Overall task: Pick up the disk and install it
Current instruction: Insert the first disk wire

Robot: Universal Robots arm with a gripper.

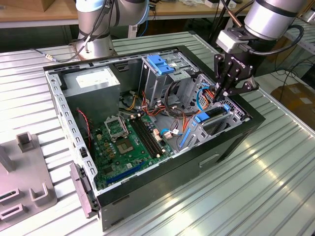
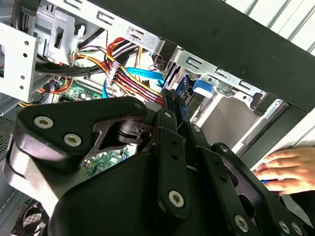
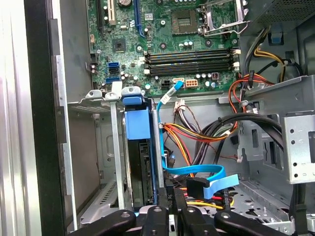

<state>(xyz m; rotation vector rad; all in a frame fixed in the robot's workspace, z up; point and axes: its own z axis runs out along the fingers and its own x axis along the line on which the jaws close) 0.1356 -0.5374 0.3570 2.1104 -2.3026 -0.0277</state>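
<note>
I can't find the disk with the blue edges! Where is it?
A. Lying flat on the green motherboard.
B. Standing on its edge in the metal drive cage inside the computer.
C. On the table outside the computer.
B: in the first wrist view the disk stands on edge between the walls of the drive cage, and in the exterior view the gripper is at that cage.

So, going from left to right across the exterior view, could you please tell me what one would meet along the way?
grey fixture plate → silver power supply box → blue latch → gripper → brown cardboard box
</note>
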